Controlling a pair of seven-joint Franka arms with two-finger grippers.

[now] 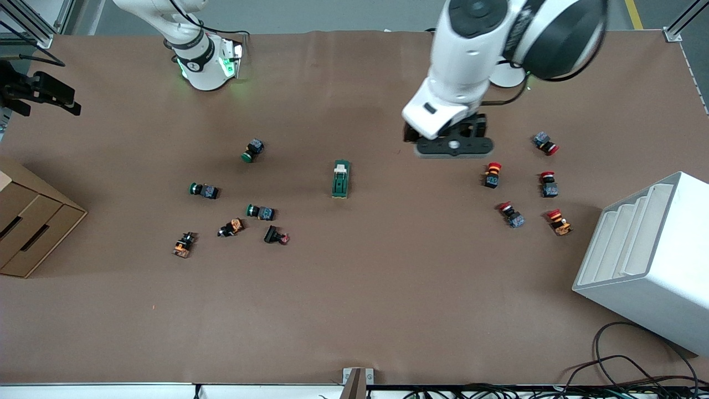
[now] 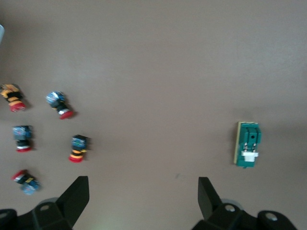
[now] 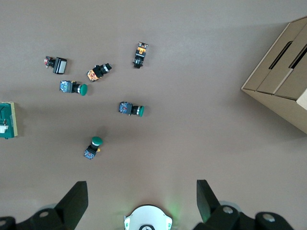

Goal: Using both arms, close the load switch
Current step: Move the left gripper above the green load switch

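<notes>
The brown table (image 1: pixel 354 310) stretches under both of my arms, with a white stepped rack (image 1: pixel 648 260) at my left arm's end and a cardboard box (image 1: pixel 33 233) at my right arm's end. My left arm (image 1: pixel 471 50) reaches out from its base and hangs over the table between the middle and a scatter of red-capped buttons (image 1: pixel 492 174). My right arm (image 1: pixel 188 39) is pulled up close to its own green-lit base (image 1: pixel 210 66); its hand shows at the left edge of the front view. My left gripper (image 2: pixel 144 199) has its fingers (image 2: pixel 76 194) spread wide with nothing between them, only bare table. My right gripper (image 3: pixel 142 201) is likewise spread wide and empty, its fingers (image 3: pixel 74 199) framing my own base below. The load switch (image 1: pixel 341 179) lies flat near the middle of the table, well apart from both pairs of fingers: a dark green block whose cream lever end points toward the bases. In my left wrist view it sits off to one side, outside the gap of the fingers and clear of them; in my right wrist view only its edge shows at the border. Green-capped buttons (image 1: pixel 253 150) and a few orange and black ones (image 1: pixel 184 244) lie scattered between the switch and the box, none touching the switch.
</notes>
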